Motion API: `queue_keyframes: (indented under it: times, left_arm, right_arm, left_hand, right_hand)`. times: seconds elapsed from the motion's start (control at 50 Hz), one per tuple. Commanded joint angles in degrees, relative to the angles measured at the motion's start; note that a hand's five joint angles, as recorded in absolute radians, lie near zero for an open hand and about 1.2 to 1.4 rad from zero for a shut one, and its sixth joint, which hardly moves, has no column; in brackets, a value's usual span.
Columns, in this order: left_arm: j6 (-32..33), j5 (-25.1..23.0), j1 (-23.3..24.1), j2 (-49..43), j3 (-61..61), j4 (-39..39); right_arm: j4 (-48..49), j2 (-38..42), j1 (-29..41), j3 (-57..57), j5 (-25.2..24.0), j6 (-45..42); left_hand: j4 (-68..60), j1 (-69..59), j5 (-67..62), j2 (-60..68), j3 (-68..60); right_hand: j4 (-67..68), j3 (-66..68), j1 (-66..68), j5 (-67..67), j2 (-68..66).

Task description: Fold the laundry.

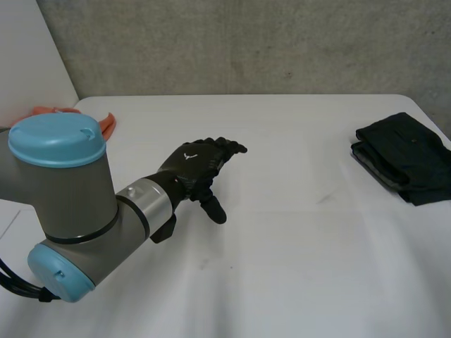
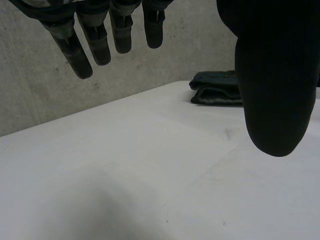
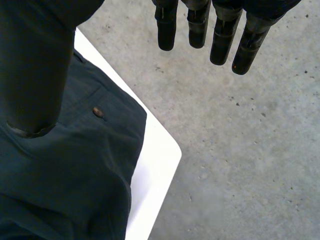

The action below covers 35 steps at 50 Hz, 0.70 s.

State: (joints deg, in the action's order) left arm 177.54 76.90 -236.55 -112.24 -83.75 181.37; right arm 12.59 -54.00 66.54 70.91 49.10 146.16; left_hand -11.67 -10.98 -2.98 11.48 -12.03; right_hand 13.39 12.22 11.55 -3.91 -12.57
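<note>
Left hand (image 1: pixel 201 165) hangs open over the table (image 1: pixel 282 246); right hand (image 3: pixel 35 65), in its wrist view, is open above folded dark cloth (image 3: pixel 75 175).

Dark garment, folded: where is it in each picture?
Head view: the dark garment lies at the white table's right edge.
Left wrist view: dark garment beyond the thumb of the left hand.
Right wrist view: dark garment below the thumb of the right hand, by the table's corner.
Shared landmark: the white table.

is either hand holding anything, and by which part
Nothing is held: the left hand is open above the white table, the right hand open over the folded dark garment.
</note>
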Motion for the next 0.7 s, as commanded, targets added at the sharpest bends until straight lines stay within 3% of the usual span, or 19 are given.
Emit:
queue_keyframes:
  times: [0.02, 0.22, 0.5, 0.7]
  left_arm:
    - [0.00, 0.00, -0.05, 0.09, -0.10, 0.04]
    - [-0.09, 0.00, -0.14, 0.09, -0.36, 0.13]
    - [-0.09, 0.00, -0.23, 0.00, -0.45, 0.13]
    - [-0.09, 0.00, -0.40, 0.00, -0.45, 0.13]
  right_arm:
    - [-0.64, -1.64, 0.43, 5.55, -4.98, -3.60]
    - [-0.37, 5.92, 0.43, 5.91, -5.25, -15.29]
    - [-0.20, 12.77, 4.12, -0.85, -4.81, -14.77]
    - [-0.20, 19.98, 10.09, -13.77, 5.47, -7.57]
  left_hand:
    - [1.12, 0.43, 2.42, -0.93, 1.48]
    - [1.12, 0.43, 2.42, -0.93, 1.48]
    - [1.12, 0.43, 2.42, -0.93, 1.48]
    - [1.12, 0.43, 2.42, -0.93, 1.48]
  right_hand:
    - [-3.39, -2.22, -1.55, 3.91, 2.57]
    - [-3.39, -2.22, -1.55, 3.91, 2.57]
    - [-3.39, -2.22, -1.55, 3.91, 2.57]
    - [-3.39, -2.22, -1.55, 3.91, 2.57]
